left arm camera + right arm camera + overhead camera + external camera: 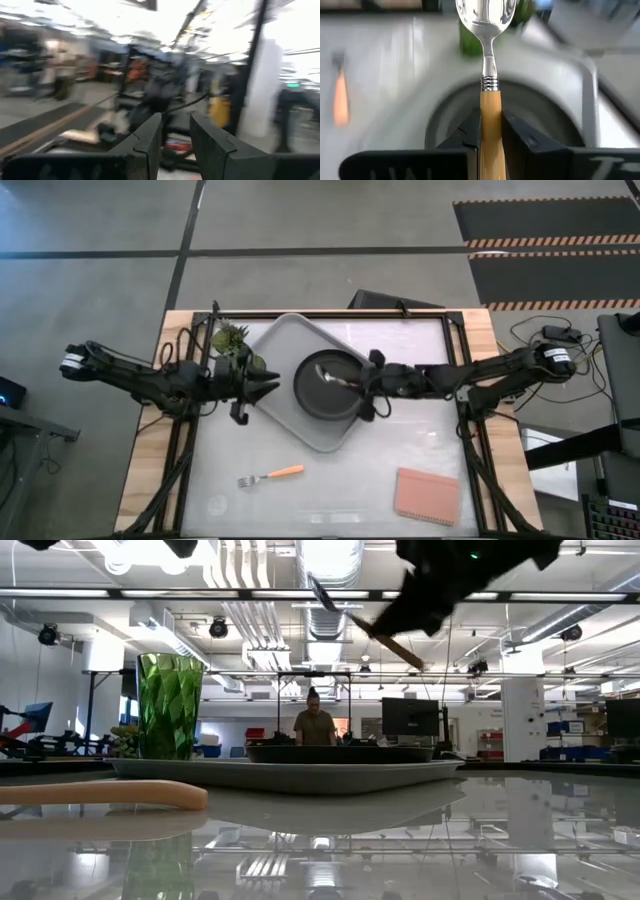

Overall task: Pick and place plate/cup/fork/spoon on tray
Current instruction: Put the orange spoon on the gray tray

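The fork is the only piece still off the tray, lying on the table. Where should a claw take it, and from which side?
Best at the orange handle of the fork, coming straight down from above. It lies flat on the bare table, clear of the tray and the pink pad, and the handle is its thicker, straighter part. The fingers should probably close across the handle, not along it.

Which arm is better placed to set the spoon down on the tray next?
The right. Its gripper is already shut on the spoon, held above the plate on the tray. The left gripper sits at the tray's edge, empty.
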